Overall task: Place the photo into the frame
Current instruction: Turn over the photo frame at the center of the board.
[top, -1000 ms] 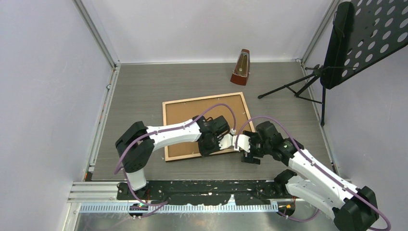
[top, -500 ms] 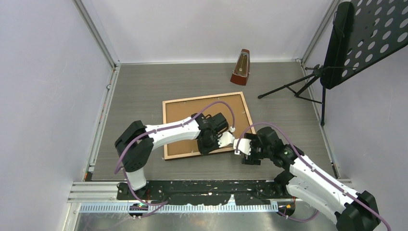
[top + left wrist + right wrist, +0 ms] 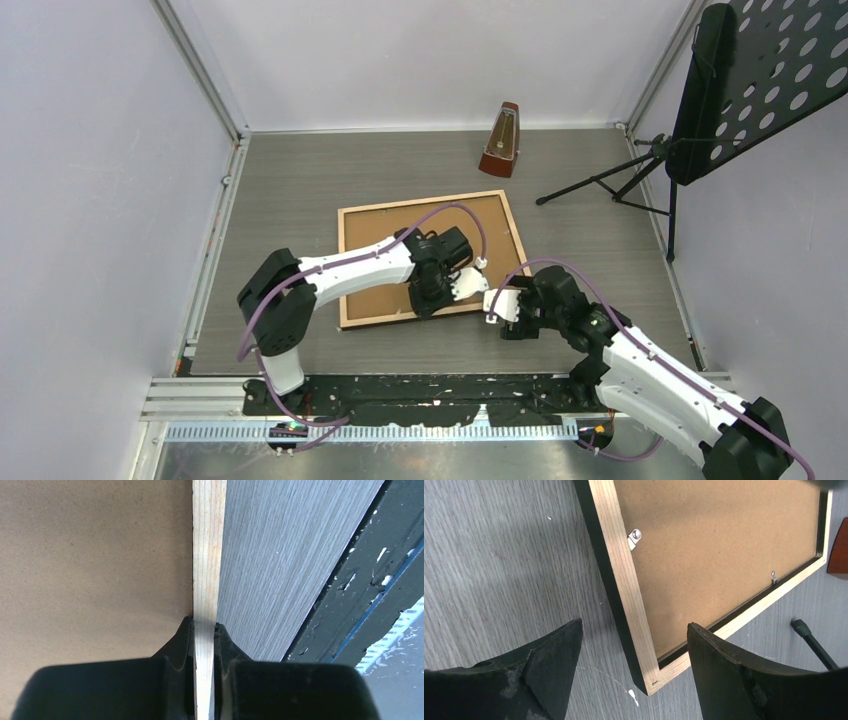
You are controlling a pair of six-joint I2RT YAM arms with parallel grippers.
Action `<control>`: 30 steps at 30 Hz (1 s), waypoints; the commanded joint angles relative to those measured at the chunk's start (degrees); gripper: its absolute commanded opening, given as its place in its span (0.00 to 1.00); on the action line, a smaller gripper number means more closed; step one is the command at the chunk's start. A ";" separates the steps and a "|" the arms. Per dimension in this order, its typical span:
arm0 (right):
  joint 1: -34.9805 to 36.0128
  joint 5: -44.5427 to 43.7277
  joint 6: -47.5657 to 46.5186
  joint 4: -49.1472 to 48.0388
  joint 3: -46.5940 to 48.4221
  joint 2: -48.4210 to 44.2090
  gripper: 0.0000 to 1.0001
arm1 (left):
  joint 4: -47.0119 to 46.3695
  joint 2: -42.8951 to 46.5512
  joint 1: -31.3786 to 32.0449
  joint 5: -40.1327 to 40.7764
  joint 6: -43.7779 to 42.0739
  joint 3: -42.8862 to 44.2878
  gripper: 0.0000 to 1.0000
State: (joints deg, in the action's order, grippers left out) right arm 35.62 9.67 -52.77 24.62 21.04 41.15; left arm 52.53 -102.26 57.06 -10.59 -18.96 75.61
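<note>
The frame [image 3: 420,203] lies rear face up in the middle of the table, its light wood border around a brown hardboard backing sheet [image 3: 390,240]. My left gripper [image 3: 436,298] is shut on the frame's near border; in the left wrist view the gripper [image 3: 204,627] pinches the wood strip [image 3: 207,555] between its two black fingers. My right gripper [image 3: 505,312] is open and empty just off the frame's near right corner. In the right wrist view this gripper [image 3: 634,625] straddles that corner [image 3: 649,680]. The photo is not in view.
A red-brown metronome [image 3: 502,140] stands at the back. A black music stand [image 3: 760,80] with tripod legs [image 3: 600,185] fills the right side. White walls close in the table. Metal clips [image 3: 635,536] sit on the frame's rear.
My left gripper and the frame have shifted slightly left and away. My right gripper has drawn back a little from the frame's near right corner.
</note>
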 commanded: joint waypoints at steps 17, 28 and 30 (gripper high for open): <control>6.36 -11.28 -1.14 -7.13 -3.12 0.04 0.78 | 3.18 -0.20 -1.60 -6.90 -0.55 7.96 0.00; 8.04 -17.12 -4.57 -16.96 -7.17 1.30 0.75 | 4.83 -1.06 -1.73 -8.94 -0.40 9.87 0.00; 8.21 -17.33 -4.99 -18.29 -7.67 1.80 0.74 | 5.02 -1.25 -1.75 -9.37 -0.36 10.26 0.00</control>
State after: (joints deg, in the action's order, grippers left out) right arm 43.29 -5.58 -56.14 12.25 14.28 42.15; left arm 56.82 -104.14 55.44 -15.44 -18.87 82.56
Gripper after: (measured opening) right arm 0.748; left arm 0.046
